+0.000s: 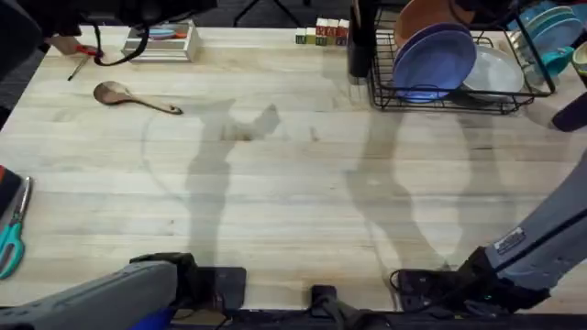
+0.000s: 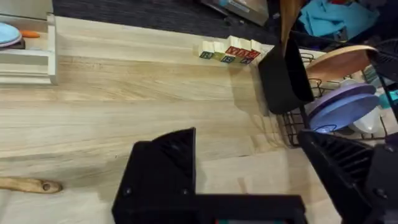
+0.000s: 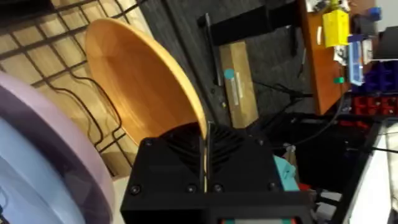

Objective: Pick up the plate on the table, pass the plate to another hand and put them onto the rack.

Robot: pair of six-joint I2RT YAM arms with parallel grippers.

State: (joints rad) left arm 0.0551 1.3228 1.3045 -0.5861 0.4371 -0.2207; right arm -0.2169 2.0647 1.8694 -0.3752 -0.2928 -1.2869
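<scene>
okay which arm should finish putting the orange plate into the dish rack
Right. Its end effector is shut on the orange plate's rim, at the rack behind the purple plates. The left end effector is open over bare table.

**Orange plate upright in the rack at the table's far right corner**

The black wire dish rack (image 1: 449,92) stood at the far right corner of the light wooden butcher-block table (image 1: 293,192). The round orange plate (image 1: 424,16) stood upright in it, behind a blue-purple plate (image 1: 433,60), with a white plate (image 1: 495,71) beside that. A wooden spoon (image 1: 128,94) lay near the far left corner, teal-handled scissors (image 1: 13,234) at the left edge, and small lettered blocks (image 1: 321,35) along the far edge.
</scene>
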